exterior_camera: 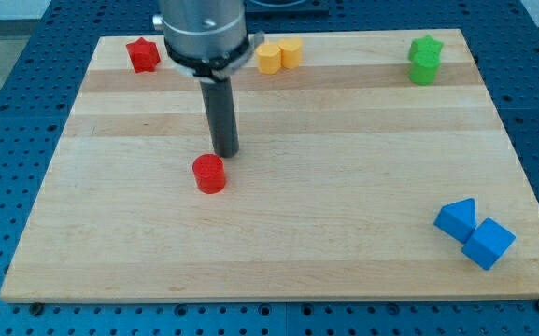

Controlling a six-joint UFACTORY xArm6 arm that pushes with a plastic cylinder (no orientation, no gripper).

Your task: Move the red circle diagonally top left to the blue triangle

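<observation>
The red circle [209, 174] lies on the wooden board [344, 187], left of the middle. My tip [226, 154] is just above and slightly to the right of it in the view, very close or touching. The blue triangle [457, 218] lies at the view's lower right, touching a blue cube [489, 244] just below and to the right of it. The red circle is far to the left of the blue triangle.
A red star [142, 54] sits at the top left. Two yellow blocks [278, 55] touch each other at the top middle. Two green blocks [425, 59] sit together at the top right. The board's edges border a blue perforated table.
</observation>
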